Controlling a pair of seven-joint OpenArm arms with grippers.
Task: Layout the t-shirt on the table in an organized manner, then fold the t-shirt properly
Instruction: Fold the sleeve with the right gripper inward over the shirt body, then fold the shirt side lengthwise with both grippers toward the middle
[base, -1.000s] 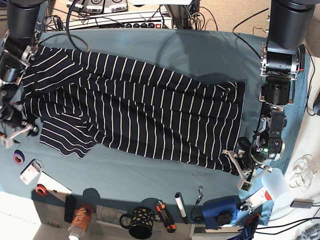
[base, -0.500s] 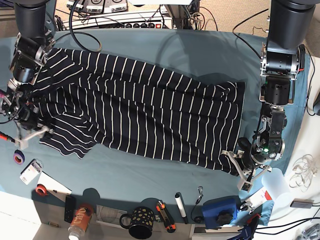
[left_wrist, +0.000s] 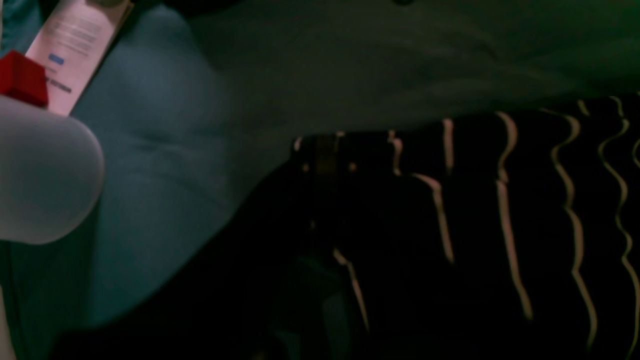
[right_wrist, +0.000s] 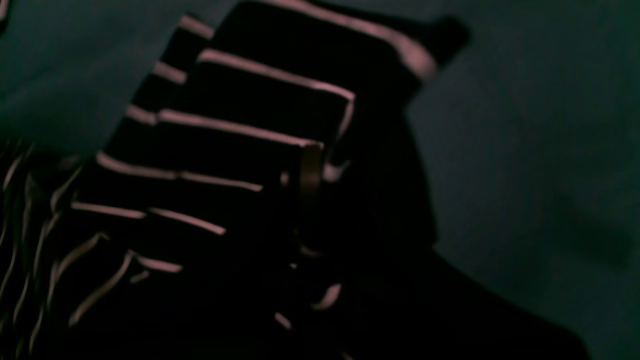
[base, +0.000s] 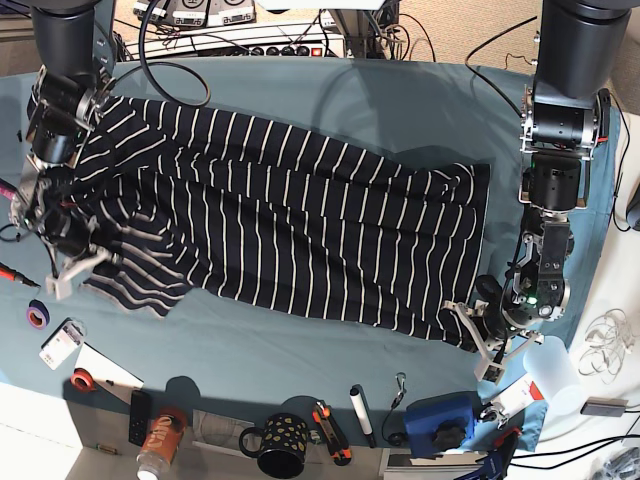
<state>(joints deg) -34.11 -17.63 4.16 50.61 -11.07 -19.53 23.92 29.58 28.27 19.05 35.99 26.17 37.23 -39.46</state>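
Sprawling limp and light across the teal cloth-covered counter, the dark navy white-striped fabric t-shirt is pinched at opposite hems by both closed tools, right tool and left tool, likely the best holds.

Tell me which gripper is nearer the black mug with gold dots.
Left. The left gripper sits at the t-shirt hem, right of the mug; the right gripper is farther away.
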